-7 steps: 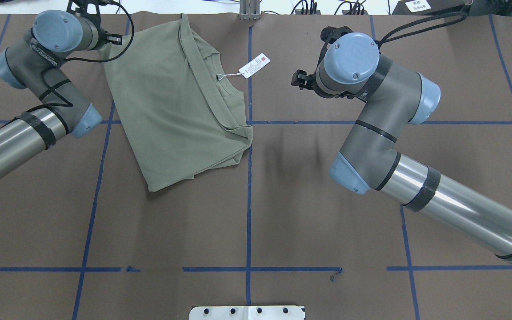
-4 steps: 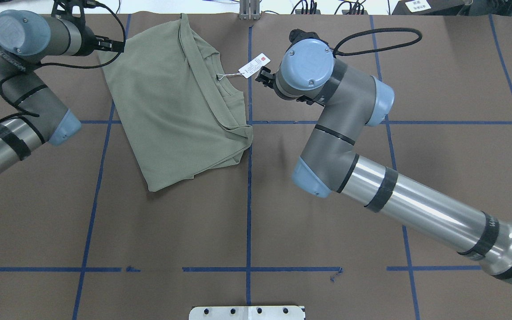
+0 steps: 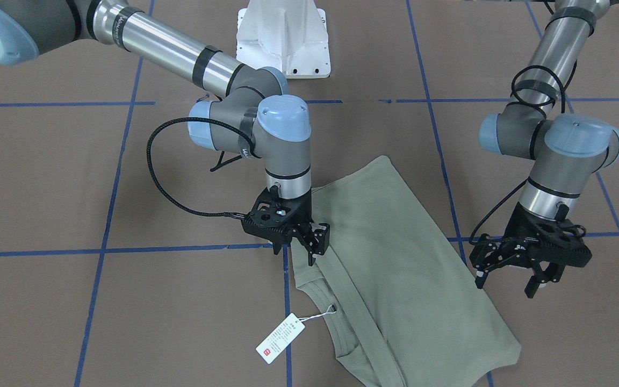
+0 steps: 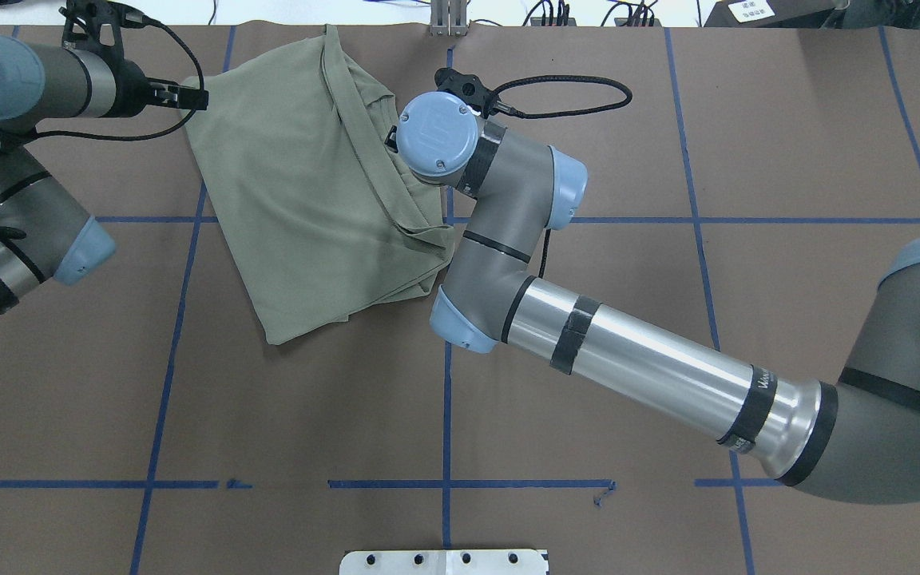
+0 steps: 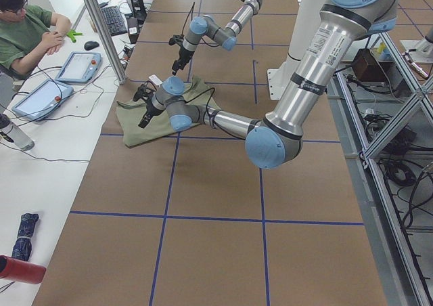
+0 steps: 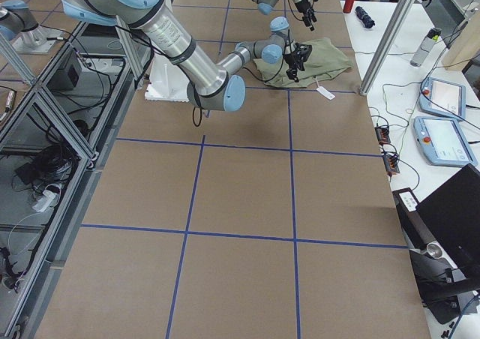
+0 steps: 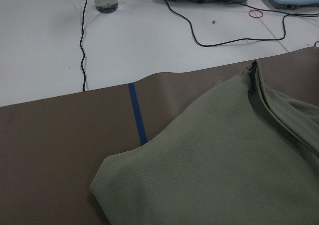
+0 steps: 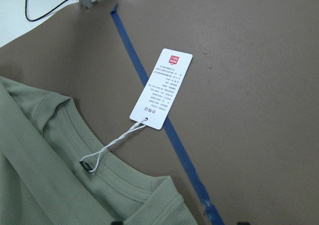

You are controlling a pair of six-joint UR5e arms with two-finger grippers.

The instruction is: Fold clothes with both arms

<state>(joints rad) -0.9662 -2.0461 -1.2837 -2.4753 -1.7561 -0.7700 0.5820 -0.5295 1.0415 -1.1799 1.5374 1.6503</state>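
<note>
The right hand (image 3: 301,244) had swung across to the knit shirt (image 3: 406,258)'s neck edge, jaws apart. The left hand (image 3: 508,279) hung unclenched beside the opposite edge, probably for a paired pinch.

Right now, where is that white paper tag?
In the front-facing view, the hang tag lies on the table left of the green shirt's collar, across a blue tape line.

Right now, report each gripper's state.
Left gripper: open, empty, beside the shirt.
Right gripper: open, at the shirt's collar, holding nothing.
</note>
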